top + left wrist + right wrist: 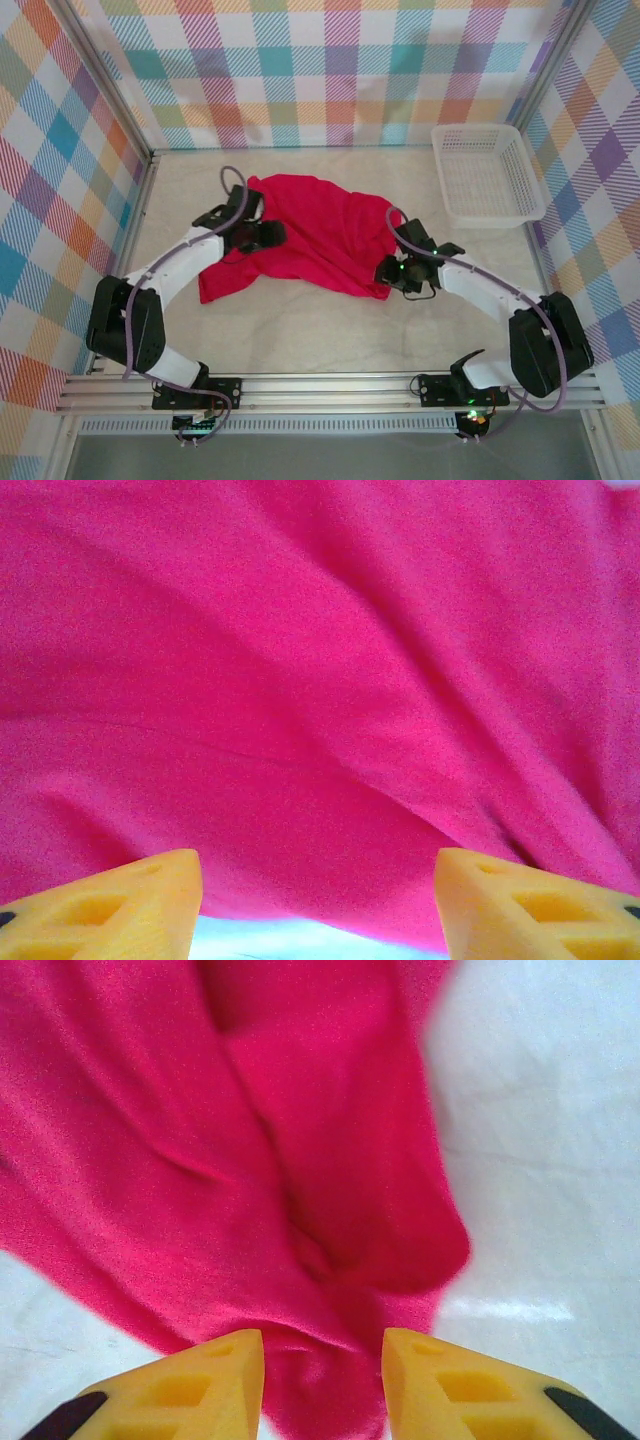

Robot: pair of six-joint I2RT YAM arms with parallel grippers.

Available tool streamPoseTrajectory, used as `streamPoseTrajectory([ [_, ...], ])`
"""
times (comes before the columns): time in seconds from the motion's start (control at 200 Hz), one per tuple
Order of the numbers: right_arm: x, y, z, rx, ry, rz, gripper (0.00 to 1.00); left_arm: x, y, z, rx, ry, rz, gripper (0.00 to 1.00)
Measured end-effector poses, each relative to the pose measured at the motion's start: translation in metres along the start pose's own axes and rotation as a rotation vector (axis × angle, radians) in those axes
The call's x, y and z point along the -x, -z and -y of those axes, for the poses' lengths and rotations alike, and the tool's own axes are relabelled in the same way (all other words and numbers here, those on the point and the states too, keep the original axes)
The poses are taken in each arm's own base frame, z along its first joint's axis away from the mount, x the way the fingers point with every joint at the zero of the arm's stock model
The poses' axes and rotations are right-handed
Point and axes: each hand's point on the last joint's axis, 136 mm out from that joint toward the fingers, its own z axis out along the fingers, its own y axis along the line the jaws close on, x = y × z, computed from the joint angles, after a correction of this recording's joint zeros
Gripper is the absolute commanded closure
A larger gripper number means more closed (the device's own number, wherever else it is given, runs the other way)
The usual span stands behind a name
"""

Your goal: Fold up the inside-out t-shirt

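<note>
The inside-out t-shirt (pixel 310 235) is a bright red crumpled heap in the middle of the white table. My left gripper (pixel 268 236) is moving above its left part. In the left wrist view the yellow fingers (pixel 130 905) stand wide apart, open, with red cloth (pixel 320 680) just beyond them and a strip of table between the tips. My right gripper (pixel 390 272) sits at the shirt's right front corner. In the right wrist view it (pixel 323 1385) is open, and a bunched fold of the shirt (pixel 320 1260) runs down between its fingertips (pixel 210 1375).
A white mesh basket (pixel 487 175) stands at the back right of the table (pixel 300 330). Checked walls close in the back and both sides. A metal rail (pixel 330 385) with both arm bases runs along the near edge.
</note>
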Motion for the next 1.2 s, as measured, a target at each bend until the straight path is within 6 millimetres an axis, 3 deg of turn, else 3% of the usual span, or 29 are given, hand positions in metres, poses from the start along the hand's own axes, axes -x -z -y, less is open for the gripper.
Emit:
streamPoseTrajectory([
  [0.055, 0.010, 0.008, -0.016, 0.027, 0.033, 0.031, 0.56, -0.011, -0.003, 0.015, -0.039, -0.023, -0.033, 0.36],
  [0.145, 0.021, 0.014, -0.042, 0.063, 0.093, 0.051, 0.52, -0.019, -0.014, 0.021, -0.063, -0.004, -0.064, 0.36],
  [0.25, 0.029, -0.002, -0.063, 0.066, 0.142, 0.026, 0.51, -0.026, -0.034, 0.022, -0.068, 0.035, -0.105, 0.36],
  [0.435, 0.015, -0.053, -0.056, -0.005, 0.165, -0.099, 0.51, -0.041, -0.067, 0.029, -0.048, 0.066, -0.171, 0.36],
  [0.495, 0.011, -0.061, -0.050, -0.030, 0.165, -0.123, 0.57, -0.041, -0.076, 0.037, -0.051, 0.059, -0.180, 0.39],
  [0.55, 0.010, -0.064, -0.047, -0.043, 0.165, -0.128, 0.74, -0.041, -0.084, 0.044, -0.050, 0.052, -0.187, 0.47],
  [0.64, 0.017, -0.061, -0.051, -0.043, 0.176, -0.111, 0.97, -0.042, -0.095, 0.049, -0.034, 0.055, -0.194, 0.78],
  [0.71, 0.025, -0.057, -0.059, -0.032, 0.176, -0.090, 1.00, -0.045, -0.101, 0.046, -0.013, 0.058, -0.203, 1.00],
  [0.755, 0.030, -0.053, -0.065, -0.022, 0.181, -0.079, 1.00, -0.047, -0.103, 0.043, 0.003, 0.054, -0.208, 1.00],
  [0.89, 0.045, -0.040, -0.079, -0.005, 0.188, -0.034, 1.00, -0.050, -0.099, 0.034, 0.044, 0.049, -0.199, 1.00],
  [1.02, 0.062, -0.024, -0.083, -0.007, 0.175, 0.016, 1.00, -0.063, -0.073, 0.022, 0.069, 0.029, -0.166, 1.00],
  [1.2, 0.092, -0.018, -0.054, -0.056, 0.073, 0.072, 1.00, -0.087, -0.038, 0.023, 0.057, -0.027, -0.107, 1.00],
])
